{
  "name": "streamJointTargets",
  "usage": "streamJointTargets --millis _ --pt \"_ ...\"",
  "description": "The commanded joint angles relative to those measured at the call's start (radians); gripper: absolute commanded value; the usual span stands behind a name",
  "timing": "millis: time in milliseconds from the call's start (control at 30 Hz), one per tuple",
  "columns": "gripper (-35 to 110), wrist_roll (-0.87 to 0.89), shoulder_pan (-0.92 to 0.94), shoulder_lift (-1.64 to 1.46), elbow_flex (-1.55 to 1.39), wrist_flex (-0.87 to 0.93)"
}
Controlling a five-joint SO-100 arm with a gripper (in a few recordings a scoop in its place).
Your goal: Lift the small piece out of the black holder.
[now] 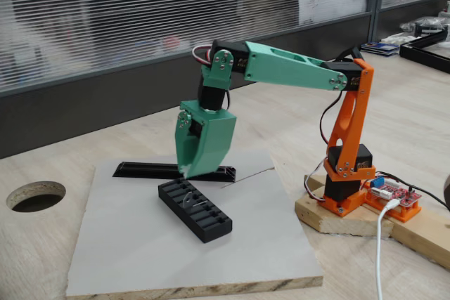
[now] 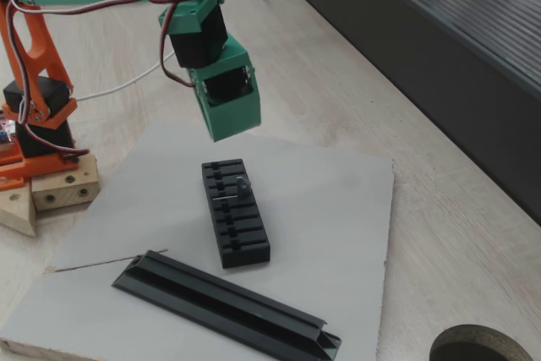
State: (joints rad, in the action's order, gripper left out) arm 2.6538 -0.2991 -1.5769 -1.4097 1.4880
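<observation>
approach step: the end effector (image 2: 226, 128) hovers above the black holder (image 2: 235, 213), jaw nearly shut; next, descend precisely onto the small piece (image 2: 240, 188) standing in its slot.

matt black plastic holder (image 2: 234, 213) with ribbed slots carries a thin silvery, metallic-looking piece (image 2: 240, 188). the longer bar (image 2: 224, 303) is black plastic with a slight sheen. both lie on a smooth matt grey board (image 2: 338, 209) whose raw chipboard edge shows. green gripper (image 1: 184, 171) and orange arm (image 1: 349, 121) look like matt printed plastic. the table (image 1: 49, 166) is pale wood grain; the arm's base is a rough wooden block (image 1: 330, 219).
</observation>
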Motion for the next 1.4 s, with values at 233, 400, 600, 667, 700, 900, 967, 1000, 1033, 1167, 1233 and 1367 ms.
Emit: streamJointTargets --millis 233,400,600,667,700,900,967,1000,1033,1167,1233,1367 --pt "25 0.008 -0.005 0.067 -0.008 -0.107" --pt "35 0.006 -0.003 0.067 -0.008 -0.104" --pt "35 0.006 -0.006 0.147 -0.005 -0.106" --pt "35 0.006 -0.006 0.196 0.008 -0.107" --pt "35 0.006 -0.006 0.209 0.009 -0.107" --pt "35 0.006 -0.006 0.218 0.009 -0.107" --pt "35 0.006 -0.006 0.227 0.009 -0.107" --pt "35 0.006 -0.006 0.229 0.009 -0.109" --pt "35 0.006 -0.005 0.23 0.011 -0.109" --pt "35 0.006 -0.005 0.232 0.011 -0.114" --pt "35 0.006 -0.005 0.232 0.011 -0.133" --pt "35 0.006 -0.005 0.232 0.011 -0.222"
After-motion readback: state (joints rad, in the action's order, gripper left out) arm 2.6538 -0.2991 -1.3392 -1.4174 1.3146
